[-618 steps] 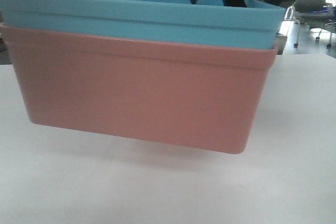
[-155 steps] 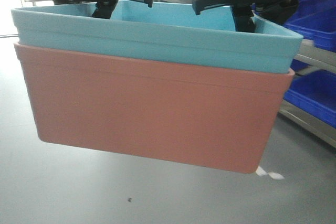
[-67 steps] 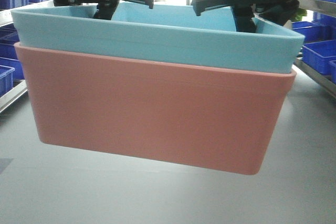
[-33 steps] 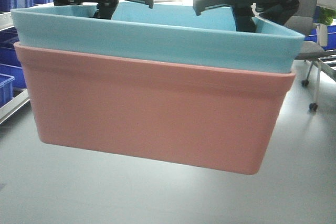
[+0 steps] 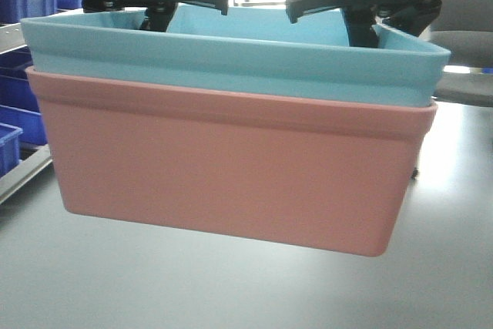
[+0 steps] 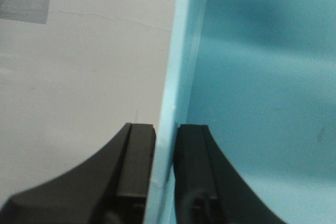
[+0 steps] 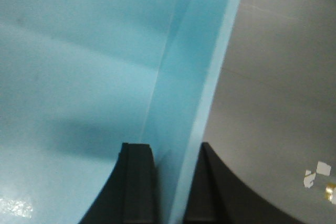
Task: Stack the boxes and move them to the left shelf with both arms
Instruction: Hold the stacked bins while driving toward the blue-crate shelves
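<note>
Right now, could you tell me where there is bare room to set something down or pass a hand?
The grey floor below and in front of the pink tub is bare. Inside the light blue tub, the stretch between the left hand and the right hand looks free. It is crowded at the left edge, by the dark blue bins.

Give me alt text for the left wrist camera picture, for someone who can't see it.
The left gripper clamps the side wall of the light blue box, one black finger outside and one inside. The box's interior fills the right half; pale grey floor fills the left.
</note>
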`<state>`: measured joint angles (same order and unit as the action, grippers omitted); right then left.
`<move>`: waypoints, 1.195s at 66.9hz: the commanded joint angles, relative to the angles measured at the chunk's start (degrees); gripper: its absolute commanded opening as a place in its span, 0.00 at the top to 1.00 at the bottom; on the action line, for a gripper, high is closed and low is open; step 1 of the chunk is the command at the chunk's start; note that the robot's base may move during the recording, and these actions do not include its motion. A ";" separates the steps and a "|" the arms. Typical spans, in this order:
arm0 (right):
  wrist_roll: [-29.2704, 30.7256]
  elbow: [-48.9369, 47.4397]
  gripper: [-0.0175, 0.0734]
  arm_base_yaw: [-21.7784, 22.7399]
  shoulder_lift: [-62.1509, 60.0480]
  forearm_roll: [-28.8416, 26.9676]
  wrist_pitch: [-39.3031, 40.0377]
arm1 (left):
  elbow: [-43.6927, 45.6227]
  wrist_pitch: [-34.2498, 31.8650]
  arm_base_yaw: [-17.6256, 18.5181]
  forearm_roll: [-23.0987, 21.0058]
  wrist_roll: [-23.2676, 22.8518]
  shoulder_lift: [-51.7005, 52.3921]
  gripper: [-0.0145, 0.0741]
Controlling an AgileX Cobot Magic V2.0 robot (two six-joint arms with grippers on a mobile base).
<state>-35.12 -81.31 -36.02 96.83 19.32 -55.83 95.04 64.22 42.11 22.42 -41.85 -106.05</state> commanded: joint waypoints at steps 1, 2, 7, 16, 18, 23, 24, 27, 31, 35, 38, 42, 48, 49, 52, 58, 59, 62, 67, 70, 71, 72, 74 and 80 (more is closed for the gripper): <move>0.99 -2.73 0.75 -1.64 -3.20 -4.26 10.26 | 2.62 -8.87 2.27 -4.99 -1.03 3.29 0.84; 0.99 -2.73 0.75 -1.64 -3.20 -4.26 10.26 | 2.62 -8.87 2.27 -4.99 -1.03 3.29 0.84; 0.99 -2.73 0.75 -1.64 -3.20 -4.26 10.26 | 2.62 -8.87 2.27 -4.99 -1.03 3.29 0.84; 0.99 -2.73 0.75 -1.64 -3.20 -4.26 10.26 | 2.62 -8.87 2.27 -4.99 -1.03 3.29 0.84; 0.99 -2.73 0.75 -1.64 -3.20 -4.26 10.26 | 2.62 -8.87 2.27 -4.99 -1.03 3.29 0.84; 0.99 -2.73 0.75 -1.64 -3.20 -4.26 10.26 | 2.62 -8.87 2.27 -4.99 -1.03 3.29 0.84; 0.99 -2.73 0.75 -1.64 -3.20 -4.26 10.26 | 2.62 -8.87 2.27 -4.99 -1.03 3.29 0.84; 0.99 -2.73 0.75 -1.64 -3.20 -4.26 10.26 | 2.62 -8.87 2.27 -4.99 -1.03 3.29 0.84; 0.99 -2.73 0.75 -1.64 -3.20 -4.26 10.26 | 2.62 -8.87 2.27 -4.99 -1.03 3.29 0.84; 0.99 -2.73 0.75 -1.64 -3.20 -4.26 10.26 | 2.62 -8.87 2.27 -4.99 -1.03 3.29 0.84; 0.99 -2.73 0.75 -1.64 -3.20 -4.26 10.26 | 2.62 -8.87 2.27 -4.99 -1.03 3.29 0.84; 0.99 -2.73 0.75 -1.64 -3.20 -4.26 10.26 | 2.62 -8.87 2.27 -4.99 -1.03 3.29 0.84; 0.99 -2.73 0.75 -1.64 -3.20 -4.26 10.26 | 2.62 -8.87 2.27 -4.99 -1.03 3.29 0.84; 0.99 -2.73 0.75 -1.64 -3.20 -4.26 10.26 | 2.62 -8.87 2.27 -4.99 -1.03 3.29 0.84; 0.99 -2.73 0.75 -1.64 -3.20 -4.26 10.26 | 2.62 -8.87 2.27 -4.99 -1.03 3.29 0.84; 0.99 -2.73 0.75 -1.64 -3.20 -4.26 10.26 | 2.62 -8.87 2.27 -4.99 -1.03 3.29 0.84; 0.99 -2.73 0.75 -1.64 -3.20 -4.26 10.26 | 2.62 -8.87 2.27 -4.99 -1.03 3.29 0.84; 0.99 -2.73 0.75 -1.64 -3.20 -4.26 10.26 | 2.62 -8.87 2.27 -4.99 -1.03 3.29 0.84; 0.99 -2.73 0.75 -1.64 -3.20 -4.26 10.26 | 2.62 -8.87 2.27 -4.99 -1.03 3.29 0.84; 0.99 -2.73 0.75 -1.64 -3.20 -4.26 10.26 | 2.62 -8.87 2.27 -4.99 -1.03 3.29 0.84; 0.99 -2.73 0.75 -1.64 -3.20 -4.26 10.26 | 2.62 -8.87 2.27 -4.99 -1.03 3.29 0.84; 0.99 -2.73 0.75 -1.64 -3.20 -4.26 10.26 | 2.62 -8.87 2.27 -4.99 -1.03 3.29 0.84; 0.99 -2.73 0.75 -1.64 -3.20 -4.26 10.26 | 2.62 -8.87 2.27 -4.99 -1.03 3.29 0.84; 0.99 -2.73 0.75 -1.64 -3.20 -4.26 10.26 | 2.62 -8.87 2.27 -4.99 -1.03 3.29 0.84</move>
<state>-35.12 -81.31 -36.02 96.83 19.45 -55.87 95.04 64.10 42.11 22.31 -41.85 -106.05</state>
